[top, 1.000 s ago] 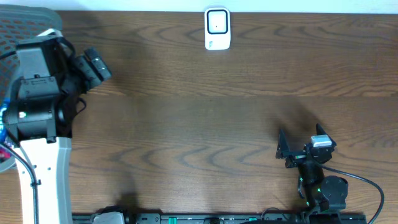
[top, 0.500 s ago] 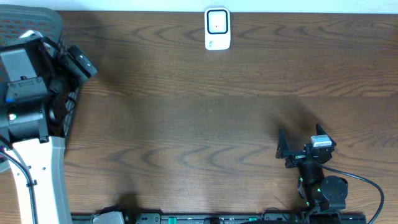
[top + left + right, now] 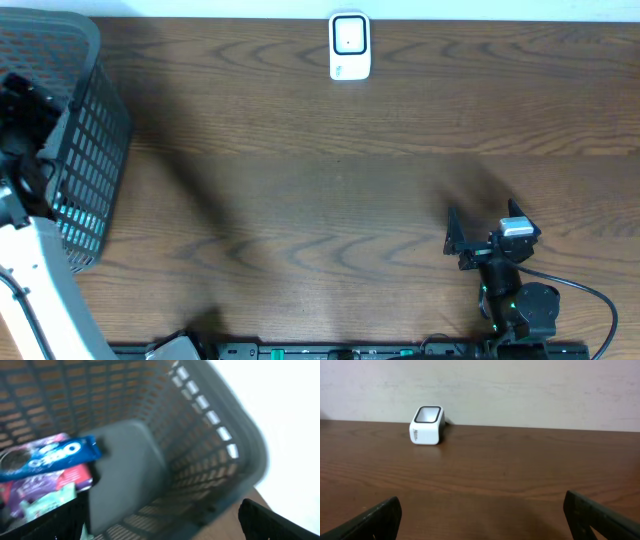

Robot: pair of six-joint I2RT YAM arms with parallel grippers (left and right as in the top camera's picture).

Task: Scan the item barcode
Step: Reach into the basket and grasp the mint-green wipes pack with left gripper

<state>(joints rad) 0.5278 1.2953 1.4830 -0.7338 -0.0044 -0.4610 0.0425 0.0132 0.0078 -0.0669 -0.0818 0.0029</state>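
Note:
In the left wrist view my left gripper (image 3: 162,527) hangs open over the grey mesh basket (image 3: 220,435), with nothing between its fingers (image 3: 47,522). A blue Oreo packet (image 3: 47,457) lies in the basket on top of purple and mint-green packets (image 3: 45,495). The white barcode scanner (image 3: 349,46) stands at the table's far edge, also visible as the scanner (image 3: 426,425) in the right wrist view. My right gripper (image 3: 485,222) rests open near the front right, empty, facing the scanner. From overhead both arms show, the left at the left edge and the right at the front right.
The basket (image 3: 95,140) stands at the table's left end. A pale wall runs behind the scanner. Brown wooden tabletop (image 3: 320,200) spreads between the basket and the right arm.
The left arm has swung left off the table area and over the basket, uncovering the basket from above. The right arm has not moved.

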